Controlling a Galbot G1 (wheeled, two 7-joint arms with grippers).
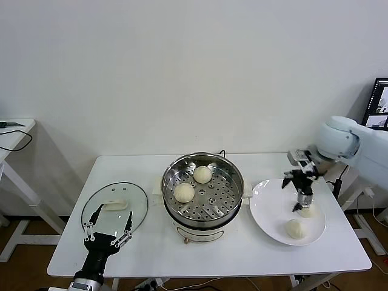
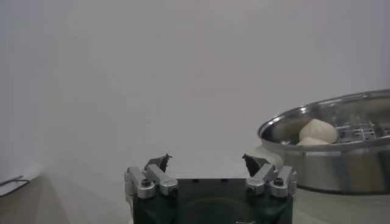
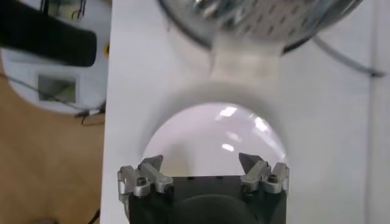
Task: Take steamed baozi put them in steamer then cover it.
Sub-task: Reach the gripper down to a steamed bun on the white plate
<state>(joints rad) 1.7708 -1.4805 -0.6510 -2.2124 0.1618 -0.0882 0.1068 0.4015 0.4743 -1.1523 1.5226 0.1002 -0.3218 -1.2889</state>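
Two steamed baozi point(image 1: 301, 220) remain on the white plate point(image 1: 267, 206), two in the steamer point(image 1: 202, 188). The right tool point(image 1: 301, 205), open, hangs directly over the farther bun. The left tool point(image 1: 109, 233) idles open beside the cover point(image 1: 115, 206).

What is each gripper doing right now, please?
Left gripper: open, empty, over the glass lid.
Right gripper: open, empty, above a baozi on the plate.

Bright even indoor light, soft shadows under the table point(image 1: 73, 254), glare spots on the plate point(image 3: 213, 140) in the right wrist view, steamer point(image 3: 256, 18) blurred at twelve o'clock, left wrist view hazy, washed out.
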